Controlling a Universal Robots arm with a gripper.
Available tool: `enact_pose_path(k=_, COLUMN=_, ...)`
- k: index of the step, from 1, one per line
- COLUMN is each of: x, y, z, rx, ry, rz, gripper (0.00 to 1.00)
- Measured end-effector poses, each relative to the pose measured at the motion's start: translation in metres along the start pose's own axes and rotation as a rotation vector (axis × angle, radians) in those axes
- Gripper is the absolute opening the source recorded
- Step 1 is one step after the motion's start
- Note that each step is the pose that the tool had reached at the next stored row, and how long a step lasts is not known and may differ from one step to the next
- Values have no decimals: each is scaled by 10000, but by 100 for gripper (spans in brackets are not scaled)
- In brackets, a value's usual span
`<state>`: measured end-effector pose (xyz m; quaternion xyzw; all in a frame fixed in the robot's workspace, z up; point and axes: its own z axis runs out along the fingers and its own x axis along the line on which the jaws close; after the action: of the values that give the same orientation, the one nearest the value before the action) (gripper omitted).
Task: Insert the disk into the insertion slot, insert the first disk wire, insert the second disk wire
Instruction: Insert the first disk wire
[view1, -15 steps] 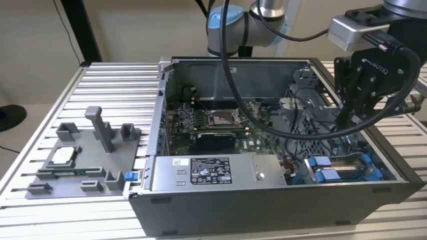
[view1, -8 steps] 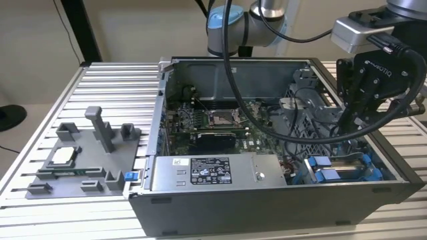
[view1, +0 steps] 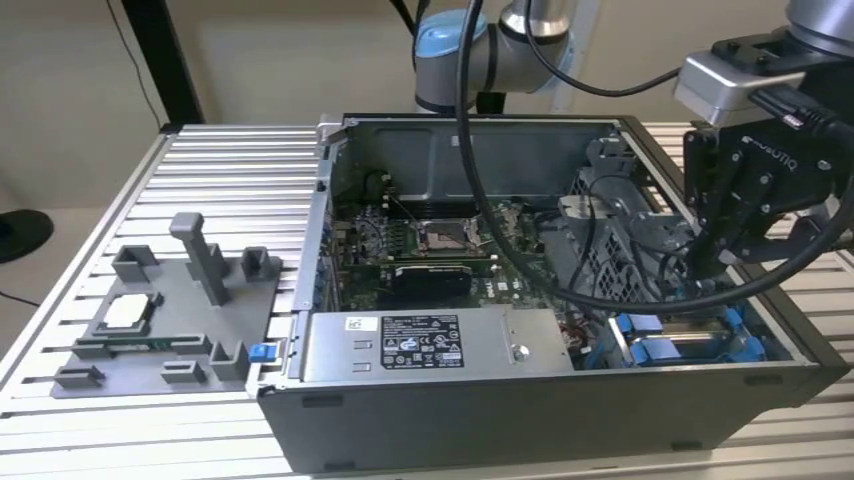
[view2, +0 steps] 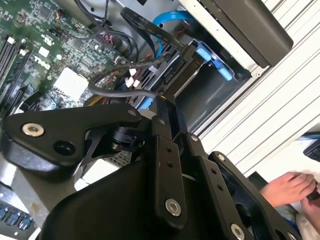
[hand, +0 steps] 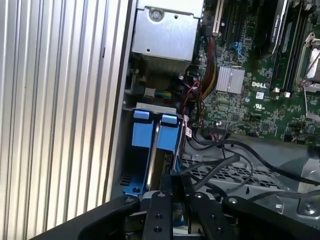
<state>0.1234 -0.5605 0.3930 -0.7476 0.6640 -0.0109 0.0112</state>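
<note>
disk (hand: 169, 136) in its blue carrier, seated in the insertion slot (hand: 156, 106) at the case (view1: 534, 420) corner | gripper (hand: 173, 183) just over that slot | we see its fingers pressed together on a black wire (hand: 212, 166)

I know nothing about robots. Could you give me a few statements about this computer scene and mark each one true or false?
1. The computer case stands open on a slatted metal table. True.
2. The gripper hangs over bare table, away from the case. False: it is at the case's corner on the exterior view's right, above the insertion slot.
3. Blue plastic carriers sit in that slot. True.
4. The labelled power-supply box lies outside the case. False: it is mounted inside, against the case's near wall.
5. A person's hand shows in the second wrist view. True.
</note>
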Motion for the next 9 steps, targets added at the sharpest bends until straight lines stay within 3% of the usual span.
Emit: enact_pose_path(k=9, x=8, y=-1, z=50, rx=-20, ry=-62, rz=731, gripper=0)
